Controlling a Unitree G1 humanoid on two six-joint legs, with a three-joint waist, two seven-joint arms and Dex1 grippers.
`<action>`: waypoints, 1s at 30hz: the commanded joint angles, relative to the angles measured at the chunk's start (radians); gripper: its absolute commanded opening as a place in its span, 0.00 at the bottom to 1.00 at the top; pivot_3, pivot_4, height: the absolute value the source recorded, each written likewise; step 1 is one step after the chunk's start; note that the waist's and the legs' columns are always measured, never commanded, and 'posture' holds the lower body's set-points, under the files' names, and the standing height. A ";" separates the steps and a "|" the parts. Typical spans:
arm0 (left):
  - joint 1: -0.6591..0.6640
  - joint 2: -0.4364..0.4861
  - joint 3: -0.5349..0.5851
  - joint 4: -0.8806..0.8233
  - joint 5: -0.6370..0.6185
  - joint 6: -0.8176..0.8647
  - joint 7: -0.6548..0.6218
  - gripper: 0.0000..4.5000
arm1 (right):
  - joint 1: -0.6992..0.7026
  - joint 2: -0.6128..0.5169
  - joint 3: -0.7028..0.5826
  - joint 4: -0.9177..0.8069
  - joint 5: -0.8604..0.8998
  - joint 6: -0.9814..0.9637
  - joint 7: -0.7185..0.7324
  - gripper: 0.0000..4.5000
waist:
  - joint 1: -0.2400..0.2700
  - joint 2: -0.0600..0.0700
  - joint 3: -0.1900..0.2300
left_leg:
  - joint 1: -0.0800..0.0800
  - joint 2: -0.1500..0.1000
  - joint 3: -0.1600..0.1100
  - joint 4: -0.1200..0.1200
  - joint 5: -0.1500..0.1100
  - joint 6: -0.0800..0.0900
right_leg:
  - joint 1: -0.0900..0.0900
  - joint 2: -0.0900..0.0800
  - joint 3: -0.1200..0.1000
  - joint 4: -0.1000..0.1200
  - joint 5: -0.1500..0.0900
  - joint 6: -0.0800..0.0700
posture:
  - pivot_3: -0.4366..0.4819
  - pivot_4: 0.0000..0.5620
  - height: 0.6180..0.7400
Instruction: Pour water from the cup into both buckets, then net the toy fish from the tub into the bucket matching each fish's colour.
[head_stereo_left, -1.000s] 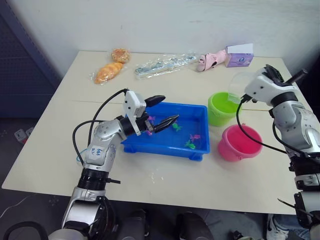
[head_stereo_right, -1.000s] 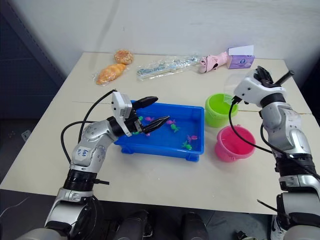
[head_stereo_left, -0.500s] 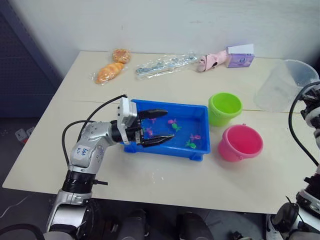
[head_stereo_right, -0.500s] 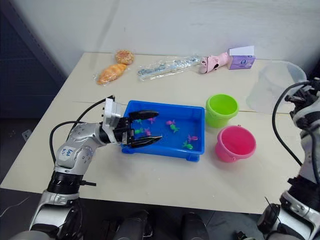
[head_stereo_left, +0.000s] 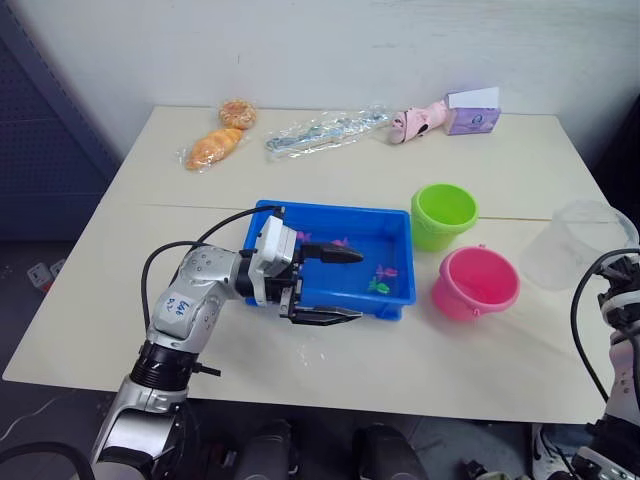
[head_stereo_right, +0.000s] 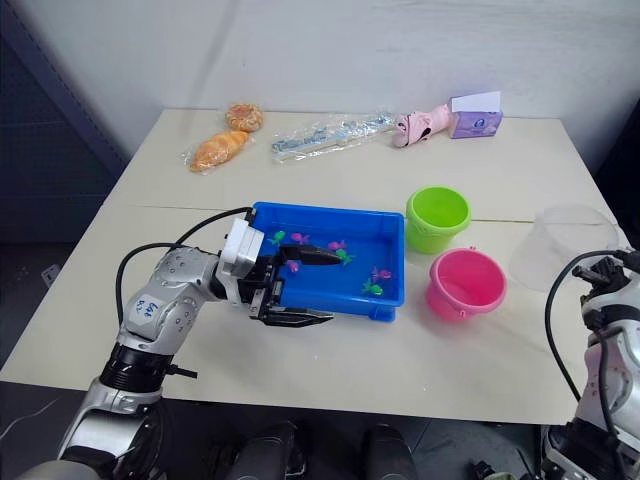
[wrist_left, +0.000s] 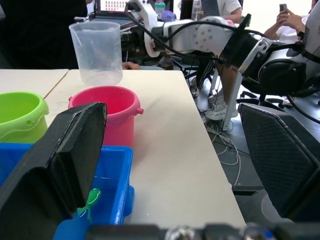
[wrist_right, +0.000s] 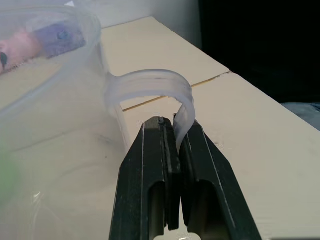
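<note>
At the lower centre of the head view the left gripper (head_stereo_left: 335, 285) is spread wide and empty, one finger over the inside of the tub (head_stereo_left: 395, 304) and the other at or just past its near rim, above bare table (head_stereo_left: 420, 370) that runs open to the front edge. The blue tub sits mid-frame with a few small toy fish (head_stereo_left: 379, 287), green and pink, spread across both its halves. Just right of the tub's right edge stands the pink bucket (head_stereo_left: 475, 284), close but with a narrow gap, and behind it, near the tub's far right corner, the green bucket (head_stereo_left: 445, 214). At the right edge of the frame the clear cup (head_stereo_left: 578, 243) is held upright above the table, well clear of the pink bucket; the right gripper (wrist_right: 176, 150) is pinched tight on the cup's thin curved handle. A broad empty strip of tabletop lies beyond the tub. Along the far edge, upper frame, lie two wrapped pastries (head_stereo_left: 217, 146), a clear plastic bag (head_stereo_left: 325, 130), a pink toy (head_stereo_left: 420, 119) and a purple box (head_stereo_left: 472, 112).
</note>
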 joint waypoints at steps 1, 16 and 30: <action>0.004 0.006 0.004 -0.049 -0.013 -0.003 0.002 1.00 | -0.031 -0.004 0.044 0.053 -0.029 -0.109 -0.018 0.01 | -0.001 0.000 0.000 | 0.000 0.000 0.000 0.000 0.000 0.000 | 0.000 0.000 0.000 0.000 0.000 0.000 | 0.48 0.27 1.00; 0.031 0.057 0.014 -0.088 -0.004 0.010 0.023 1.00 | -0.112 -0.009 0.127 0.360 -0.028 -0.290 -0.058 0.01 | 0.003 0.000 0.000 | 0.000 0.000 0.000 0.000 0.000 0.000 | 0.000 0.000 0.000 0.000 0.000 0.000 | 0.48 0.27 1.00; 0.001 0.080 0.017 -0.030 0.009 -0.024 -0.004 1.00 | 0.098 -0.021 0.085 0.128 0.064 -0.196 -0.061 0.92 | 0.008 0.000 0.000 | 0.000 0.000 -0.001 0.000 0.000 0.001 | 0.000 0.000 0.000 -0.001 0.000 0.000 | 0.48 0.27 1.00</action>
